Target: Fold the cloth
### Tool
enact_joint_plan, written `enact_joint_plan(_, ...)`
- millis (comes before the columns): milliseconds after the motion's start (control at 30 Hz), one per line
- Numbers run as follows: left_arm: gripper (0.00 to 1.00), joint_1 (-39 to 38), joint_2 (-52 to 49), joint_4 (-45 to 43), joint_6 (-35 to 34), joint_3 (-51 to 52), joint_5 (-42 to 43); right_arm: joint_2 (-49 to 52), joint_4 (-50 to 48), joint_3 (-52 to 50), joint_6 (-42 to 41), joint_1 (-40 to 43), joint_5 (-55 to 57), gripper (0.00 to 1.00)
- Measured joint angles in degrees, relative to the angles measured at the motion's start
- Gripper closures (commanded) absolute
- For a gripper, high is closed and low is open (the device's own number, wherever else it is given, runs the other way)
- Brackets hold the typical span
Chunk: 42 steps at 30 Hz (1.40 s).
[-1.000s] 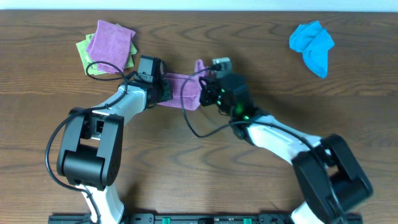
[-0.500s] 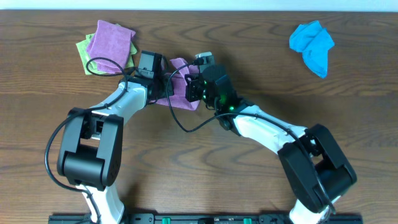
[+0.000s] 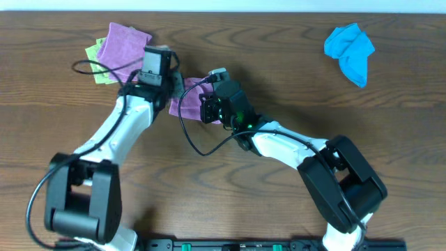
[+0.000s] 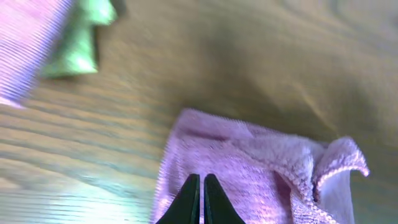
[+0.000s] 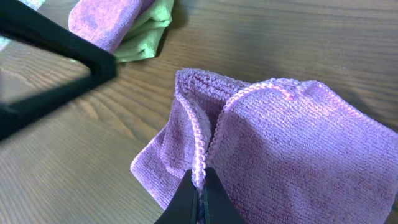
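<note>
A purple cloth (image 3: 187, 94) lies crumpled on the wooden table between my two grippers. My right gripper (image 3: 207, 109) is shut on the cloth's stitched edge (image 5: 198, 163) and holds that edge raised over the rest of the cloth (image 5: 298, 143). My left gripper (image 3: 169, 82) hovers at the cloth's left end. In the left wrist view its fingers (image 4: 201, 190) are closed together above the cloth (image 4: 255, 168), with nothing seen between them. Part of the cloth is hidden under both grippers in the overhead view.
A folded purple cloth (image 3: 124, 43) lies on a green cloth (image 3: 92, 54) at the back left, close to the left arm. A crumpled blue cloth (image 3: 350, 49) lies at the back right. The left arm (image 5: 56, 56) crosses the right wrist view.
My right gripper has moved left with the cloth edge, carrying it over the cloth. My left gripper has moved back and to the left, toward the folded stack.
</note>
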State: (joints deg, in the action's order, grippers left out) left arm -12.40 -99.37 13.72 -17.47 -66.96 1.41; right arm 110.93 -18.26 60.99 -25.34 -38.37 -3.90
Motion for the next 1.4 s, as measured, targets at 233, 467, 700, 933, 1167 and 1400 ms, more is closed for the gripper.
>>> enact_joint_plan(233,0.94,1.8,1.2,0.3,1.0,0.0,-1.9,0.9,-1.3,0.3,0.0,-0.2,0.0,0.98)
enact_joint_plan(467,0.94,3.4,1.2,0.4,1.0,0.0,-2.1,4.5,-1.3,2.2,-0.1,-0.7,0.0,0.99)
enact_joint_plan(700,0.94,4.4,1.2,0.4,1.0,0.0,-2.3,8.0,-0.2,7.7,-0.1,-1.6,-0.1,0.99)
enact_joint_plan(933,0.94,4.4,1.2,0.4,1.1,0.0,-3.0,9.6,2.7,10.8,-0.1,-1.7,-0.2,0.99)
enact_joint_plan(1167,0.94,4.4,1.2,0.4,1.2,0.0,-3.6,9.7,2.6,10.8,-0.1,-2.2,-0.1,0.99)
enact_joint_plan(1400,0.94,4.4,1.2,0.4,1.2,0.0,-3.8,9.7,2.2,11.0,-0.1,-4.1,-0.2,0.99)
